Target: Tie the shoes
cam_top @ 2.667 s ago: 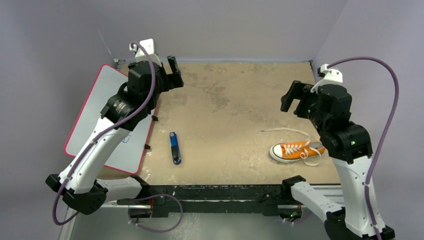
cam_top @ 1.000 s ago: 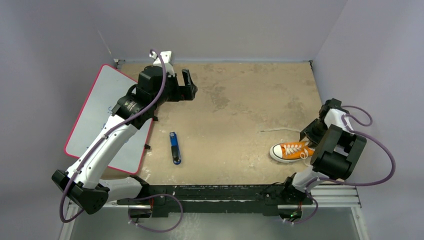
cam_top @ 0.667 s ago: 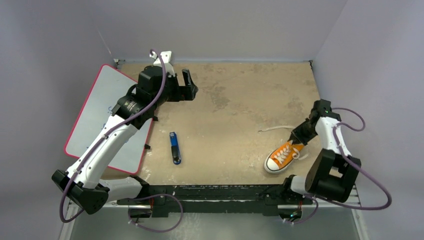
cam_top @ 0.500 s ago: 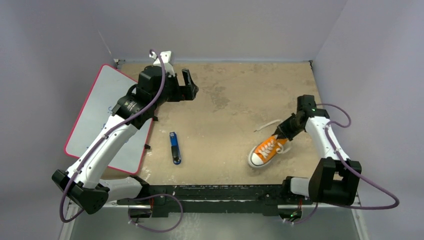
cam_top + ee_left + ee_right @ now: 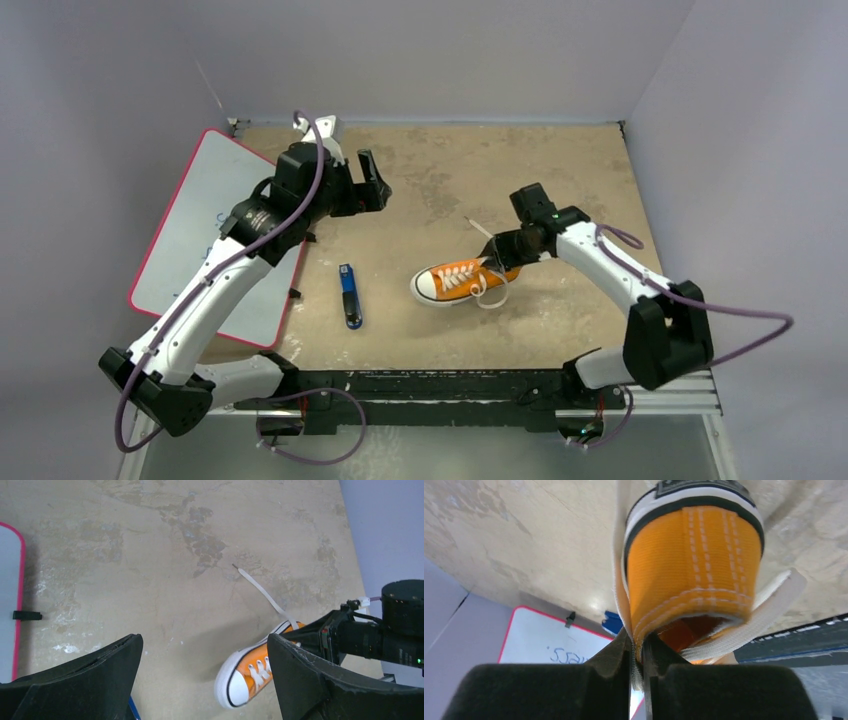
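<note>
Orange canvas shoe (image 5: 455,281) is held up over mid-desk, sole down as far as we can tell. Its white toe points left toward a small blue stick (image 5: 348,295); the heel is to the right. Laces untied: one lace (image 5: 481,232) runs straight out toward the far side, and the other curls in a loop (image 5: 490,296) just beside the near flank.

Risks, as we judge them:
- The hold is only on a lace, so a sideways tug could let it slip or roll the shoe onto its flank.
- In the wrist view a lace strand runs right into the pinch. Pulling could drag the lace through its eyelets.
- The loose loop could end up trapped under the sole.

Right jaws are closed at the ankle opening, a lace pinched between the fingers (image 5: 604,670), arm reaching in from the right. Left jaws are spread wide and hold nothing. They hang over the far-left of the desk (image 5: 560,170) beside a whiteboard (image 5: 215,230), well apart from the shoe.
</note>
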`<state>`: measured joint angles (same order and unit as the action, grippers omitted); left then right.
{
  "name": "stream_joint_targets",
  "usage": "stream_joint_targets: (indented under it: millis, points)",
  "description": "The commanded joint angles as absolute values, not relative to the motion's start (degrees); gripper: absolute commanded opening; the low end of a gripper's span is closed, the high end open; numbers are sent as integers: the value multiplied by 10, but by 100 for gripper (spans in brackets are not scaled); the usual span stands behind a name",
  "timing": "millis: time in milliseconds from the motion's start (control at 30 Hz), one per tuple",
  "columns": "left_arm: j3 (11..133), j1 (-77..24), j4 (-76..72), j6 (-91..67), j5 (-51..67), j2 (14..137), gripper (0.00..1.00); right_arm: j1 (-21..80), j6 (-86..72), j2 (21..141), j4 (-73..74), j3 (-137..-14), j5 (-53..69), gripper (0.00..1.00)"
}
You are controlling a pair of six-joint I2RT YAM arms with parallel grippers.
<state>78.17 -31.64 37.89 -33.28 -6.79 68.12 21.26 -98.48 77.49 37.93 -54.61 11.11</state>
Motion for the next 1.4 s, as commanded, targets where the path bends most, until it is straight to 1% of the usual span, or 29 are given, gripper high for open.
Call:
stream_joint_targets:
  millis: [0,33,67,100,167,233,267,333,367,433,533,633,800,900,967,1067,1133,1233,1367]
  points:
    - [780,-318,394,-351,-90,649,94,231,-1005,832,393,-636,69,21]
    - [778,-318,398,-354,-95,647,94,234,-970,841,400,-643,69,30]
    - [777,-318,401,-356,-99,646,94,237,-936,845,398,-643,78,37]
    - [776,-318,404,-358,-102,646,94,236,-894,845,392,-637,92,42]
    - [779,-318,409,-362,-104,649,94,236,-795,837,403,-629,103,57]
    - [782,-318,412,-364,-104,655,94,227,-673,820,415,-616,138,61]
    - [784,-318,413,-363,-104,658,94,222,-594,808,403,-612,142,63]
    - [788,-318,415,-360,-104,666,94,221,-366,793,358,-630,161,64]
    - [792,-318,417,-357,-104,671,94,226,-254,794,378,-654,162,64]
    - [797,-318,422,-354,-102,683,94,234,-92,783,402,-677,121,64]
    - [799,-318,425,-356,-91,697,94,235,144,769,375,-668,103,63]
    - [799,-318,427,-368,-70,706,94,235,300,779,329,-653,82,63]
    - [785,-318,421,-383,-44,696,94,233,526,846,329,-675,87,60]
    - [779,-318,431,-384,-48,683,94,233,573,898,336,-705,123,57]
    - [784,-318,443,-383,-55,672,94,239,573,923,323,-716,145,54]
    - [792,-318,461,-379,-70,657,94,255,576,930,257,-691,149,54]
    - [796,-318,471,-376,-78,652,94,262,601,942,270,-692,182,54]
    - [798,-318,480,-378,-86,649,94,264,606,965,289,-689,198,53]
    - [800,-318,481,-389,-91,651,94,265,592,957,281,-664,217,53]
